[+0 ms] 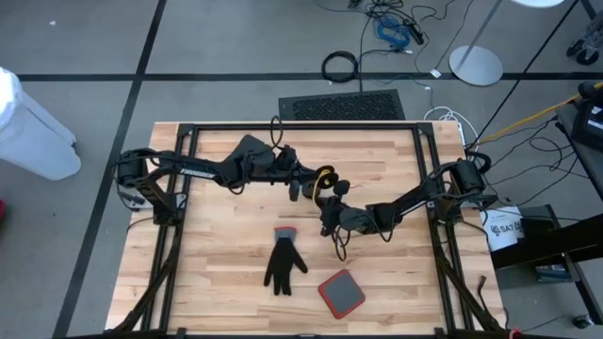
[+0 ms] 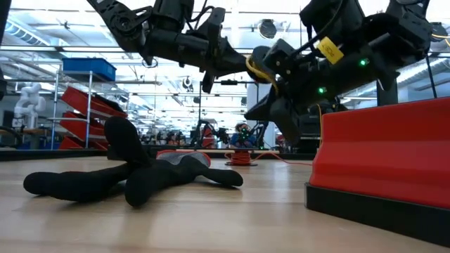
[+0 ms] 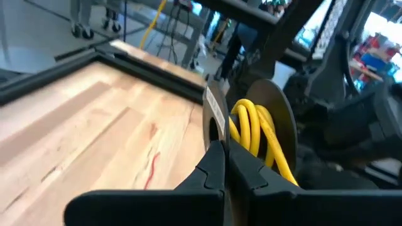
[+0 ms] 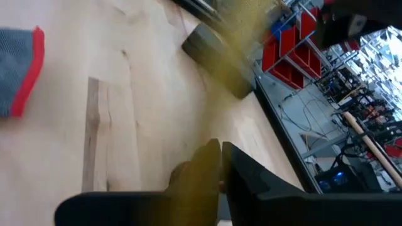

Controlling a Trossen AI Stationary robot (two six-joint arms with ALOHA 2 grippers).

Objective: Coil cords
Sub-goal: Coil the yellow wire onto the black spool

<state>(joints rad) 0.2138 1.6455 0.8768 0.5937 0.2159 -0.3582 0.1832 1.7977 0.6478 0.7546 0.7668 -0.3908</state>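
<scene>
A yellow cord (image 1: 325, 177) is wound round a small dark round puck (image 3: 276, 107), which hangs above the middle of the table. My left gripper (image 1: 303, 184) reaches in from the table's left and is shut on the puck. My right gripper (image 1: 328, 218) comes from the table's right, just near-side of the puck, and is shut on a stretch of the yellow cord (image 4: 235, 37). This stretch runs blurred from its fingers toward the puck. In the low view the yellow coil (image 2: 256, 68) sits between both grippers, well above the table. My left gripper pinches the rim of the puck's thin flat disc (image 3: 215, 110) between its two shut fingers. The fingers come nearly level from the table's left. The puck is lifted clear of the table, its disc on edge and the yellow turns beside it. My right gripper has the yellow cord (image 4: 210, 157) between its two shut fingers, which come from the table's right, slanting slightly down. The cord runs on from the fingers toward the puck; blur hides whether it is taut.
A black glove (image 1: 283, 266) with a grey and red cuff (image 4: 19, 69) lies flat near the front middle. A red-edged square box (image 1: 341, 292) sits to its right, big in the low view (image 2: 383, 161). Black frame rails (image 1: 184, 141) border the table.
</scene>
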